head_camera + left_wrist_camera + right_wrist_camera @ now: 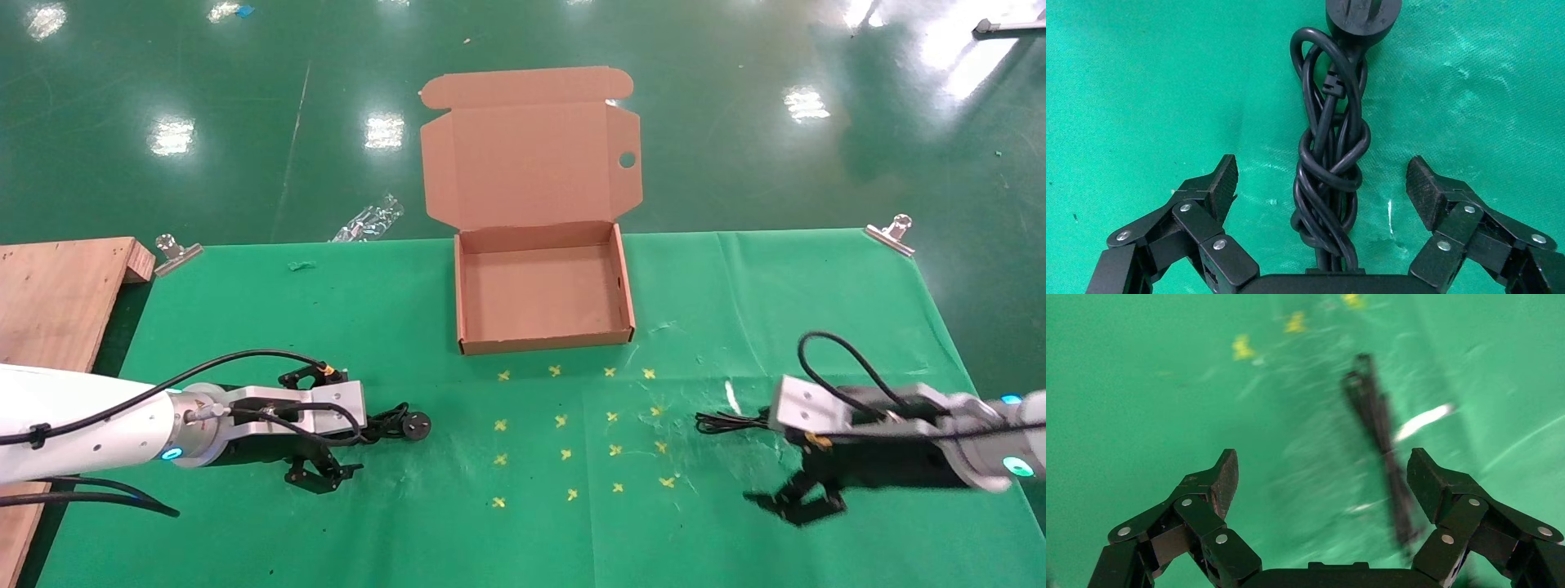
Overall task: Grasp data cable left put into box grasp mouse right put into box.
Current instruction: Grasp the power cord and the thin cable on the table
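Your box [545, 294] sits open and bare at the far middle of the green table [392, 523], lid flap standing back, so nothing has been packed yet and both placements are still ahead of you. On the near left, your left gripper [1321, 187] is spread wide and straddles the data cable [1330, 165], the twisted black bundle running between its two pads with clear cloth on either side; neither pad touches the cord, and the round plug lies just past the fingertips toward the table's middle. I'd judge this as the moment before closing (lowering may be needed first, which is hard to tell from here). On the near right, your right gripper [1321, 481] is also wide open and holds nothing, hanging low over the cloth with a thin black cord [1379, 447] beneath it. The mouse itself is hidden under that arm in the head view, so I can't place it.
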